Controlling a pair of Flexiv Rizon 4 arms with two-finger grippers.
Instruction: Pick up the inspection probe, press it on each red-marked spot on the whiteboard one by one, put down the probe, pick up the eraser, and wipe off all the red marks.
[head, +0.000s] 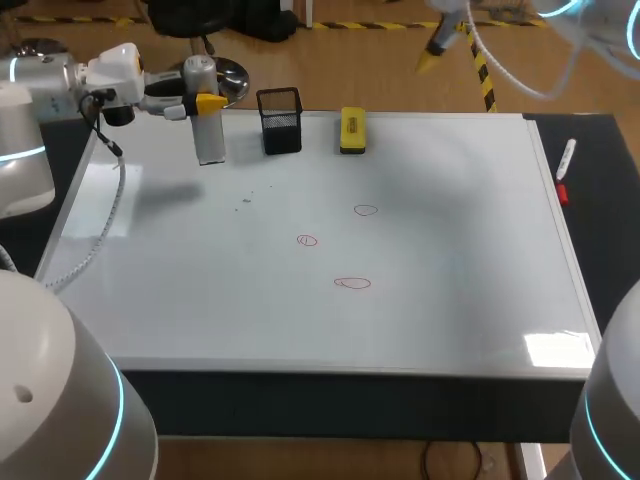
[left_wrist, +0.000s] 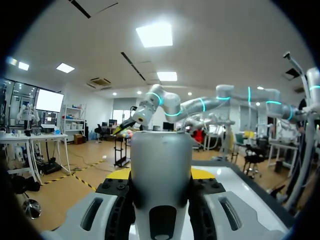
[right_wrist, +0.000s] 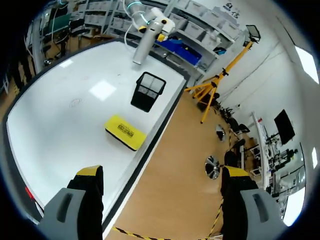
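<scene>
Probe (left_wrist: 161, 150) pinched in left claw (left_wrist: 161, 175), head view shows 3 red marks (head: 352, 283), right claw (right_wrist: 162, 172) spread

The left arm (head: 60, 75) is showing rounded silver-white links at the upper left of the frame, with cyan rings (head: 22, 155) glowing at its joints and a grey cable (head: 118, 190) trailing from the wrist. The right arm (head: 612, 400) is wearing the same shell, with a white hose (head: 497, 72) looping at the upper right. The left gripper (head: 205, 103) and right gripper (right_wrist: 162, 175) are carrying grey fingers (right_wrist: 75, 210) with black pads and yellow tips.
</scene>
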